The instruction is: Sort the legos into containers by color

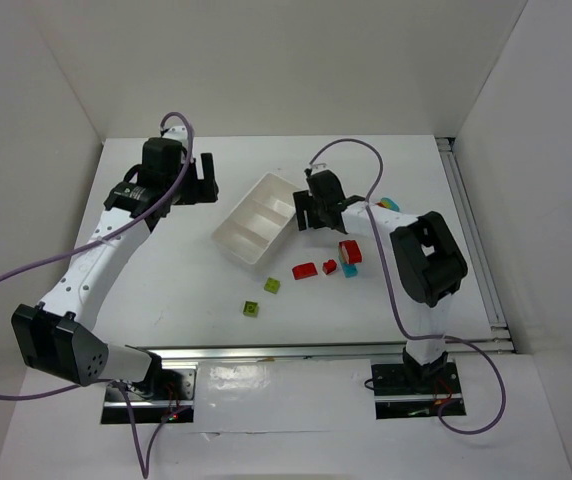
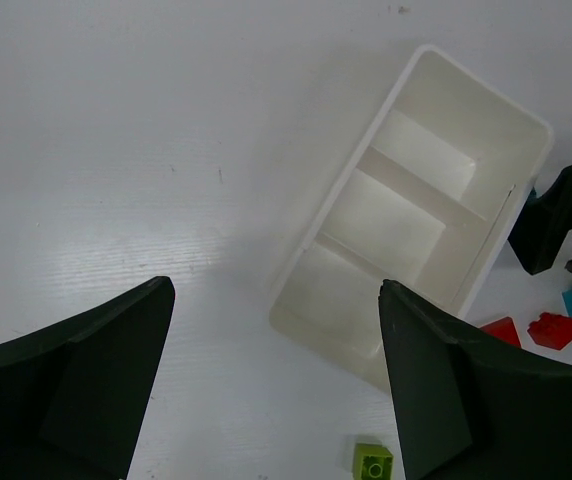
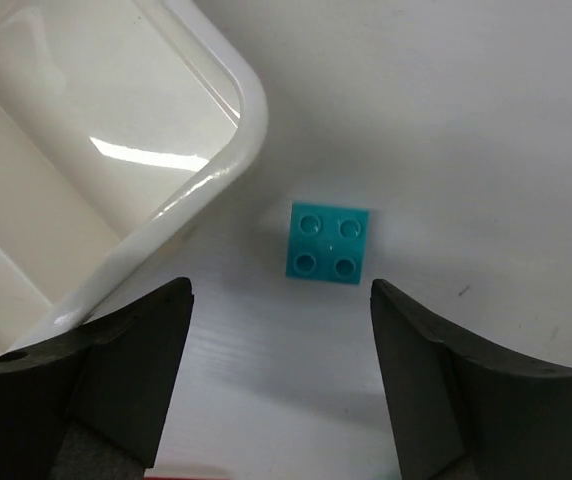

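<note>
The white three-compartment tray point(image 1: 256, 222) lies diagonally mid-table, and all its compartments look empty in the left wrist view point(image 2: 406, 235). My right gripper point(image 1: 306, 214) is open at the tray's right end, just above a cyan brick point(image 3: 330, 243) that lies next to the tray's corner point(image 3: 228, 160), ahead of the open jaws point(image 3: 281, 290). My left gripper point(image 1: 208, 180) is open and empty, left of the tray point(image 2: 276, 290). Two red bricks point(image 1: 304, 270) point(image 1: 328, 266), a red multicolour stack point(image 1: 350, 252), a cyan brick point(image 1: 350, 270) and two lime green bricks point(image 1: 272, 285) point(image 1: 251, 309) lie loose in front of the tray.
Another multicolour brick point(image 1: 391, 203) lies behind the right arm's forearm. White walls enclose the table on the left, back and right. A metal rail point(image 1: 476, 240) runs along the table's right edge.
</note>
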You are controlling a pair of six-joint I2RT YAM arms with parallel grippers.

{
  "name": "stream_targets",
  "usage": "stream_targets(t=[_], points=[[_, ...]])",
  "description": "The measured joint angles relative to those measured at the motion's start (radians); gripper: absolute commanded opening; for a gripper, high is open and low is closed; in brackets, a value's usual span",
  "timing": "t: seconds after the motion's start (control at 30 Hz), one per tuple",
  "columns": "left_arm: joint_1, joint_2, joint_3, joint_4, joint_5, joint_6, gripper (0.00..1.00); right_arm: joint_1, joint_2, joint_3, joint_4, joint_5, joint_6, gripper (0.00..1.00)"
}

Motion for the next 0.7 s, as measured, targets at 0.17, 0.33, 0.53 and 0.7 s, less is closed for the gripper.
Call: stream_targets(t=[0.17,0.33,0.53,0.7], points=[[0.0,0.0,0.0,0.0,-0.006,-0.011,0.93,-0.017,0.068,-0.004,0.086,-0.009,0.0,0.69],[0.0,0.0,0.0,0.0,-0.015,-0.01,0.93,-0.04,0.093,-0.007,0.116,-0.009,0.007,0.65],[0.0,0.001,0.0,0.0,-0.027,-0.009,0.93,-0.048,0.093,-0.019,0.137,-0.002,0.014,0.42],[0.0,0.008,0.002,-0.003,-0.05,-0.01,1.0,-0.048,0.091,-0.019,0.133,0.055,0.033,0.36]])
